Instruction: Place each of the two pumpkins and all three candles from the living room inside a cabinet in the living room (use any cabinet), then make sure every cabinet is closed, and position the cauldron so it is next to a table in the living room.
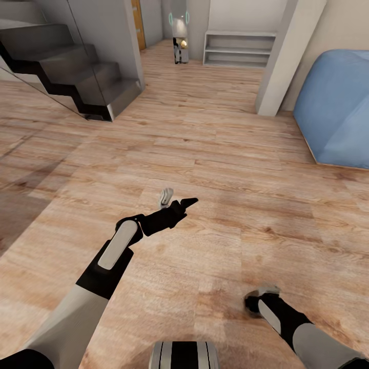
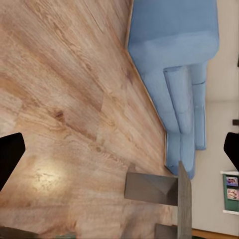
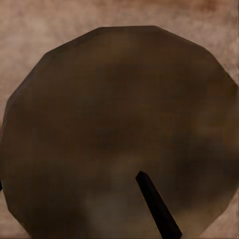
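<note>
No cabinet is in view, but a table is. My left gripper reaches forward over the bare wood floor. In the left wrist view its dark fingertips sit at opposite edges of the picture, wide apart, with nothing between them, so the left gripper is open. My right gripper hangs low at the bottom right, pointing down at the floor. The right wrist view has one black finger over a dark round object on the boards.
A dark staircase rises at the left. A white pillar and a blue sofa stand at the right; the sofa also fills part of the left wrist view. White open shelves line the far wall.
</note>
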